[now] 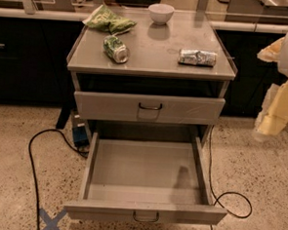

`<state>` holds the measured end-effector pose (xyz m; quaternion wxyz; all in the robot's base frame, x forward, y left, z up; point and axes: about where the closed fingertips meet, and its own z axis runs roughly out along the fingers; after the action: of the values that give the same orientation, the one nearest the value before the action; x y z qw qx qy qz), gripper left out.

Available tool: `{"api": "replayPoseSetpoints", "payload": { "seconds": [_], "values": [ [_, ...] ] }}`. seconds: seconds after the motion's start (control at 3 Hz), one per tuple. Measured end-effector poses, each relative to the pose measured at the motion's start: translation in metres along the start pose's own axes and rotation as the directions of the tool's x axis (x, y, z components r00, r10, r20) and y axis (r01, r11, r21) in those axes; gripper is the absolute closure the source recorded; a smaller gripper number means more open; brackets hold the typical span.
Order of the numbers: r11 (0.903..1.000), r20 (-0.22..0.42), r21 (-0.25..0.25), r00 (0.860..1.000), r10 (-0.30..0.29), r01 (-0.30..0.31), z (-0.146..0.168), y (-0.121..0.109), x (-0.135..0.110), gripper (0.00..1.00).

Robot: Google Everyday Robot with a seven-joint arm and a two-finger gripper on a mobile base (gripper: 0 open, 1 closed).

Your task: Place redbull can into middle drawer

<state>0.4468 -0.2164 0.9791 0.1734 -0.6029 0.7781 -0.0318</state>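
The redbull can (198,57), slim and silvery, lies on its side on the right part of the cabinet top (152,59). The middle drawer (147,173) is pulled fully out and holds nothing; its small dark wire handle (145,217) faces me. The upper grey drawer (149,107) is closed. My gripper (269,122), pale yellow and white, hangs at the right edge of the view. It is to the right of the cabinet, above the level of the top, apart from the can and holding nothing that I can see.
A stubby green can (116,49) lies on the left of the top. A green chip bag (108,21) and a white bowl (161,13) sit at the back. Black cables (33,164) run over the speckled floor on both sides. Dark counters stand behind.
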Motion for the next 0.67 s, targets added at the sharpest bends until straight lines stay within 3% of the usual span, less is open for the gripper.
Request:
{"api": "replayPoseSetpoints", "payload": {
  "seconds": [0.33, 0.67],
  "values": [
    [0.9988, 0.034, 0.029, 0.999, -0.040, 0.039, 0.009, -0.026, -0.015, 0.00],
    [0.9913, 0.046, 0.079, 0.993, -0.109, 0.106, 0.016, -0.069, -0.033, 0.00]
  ]
}}
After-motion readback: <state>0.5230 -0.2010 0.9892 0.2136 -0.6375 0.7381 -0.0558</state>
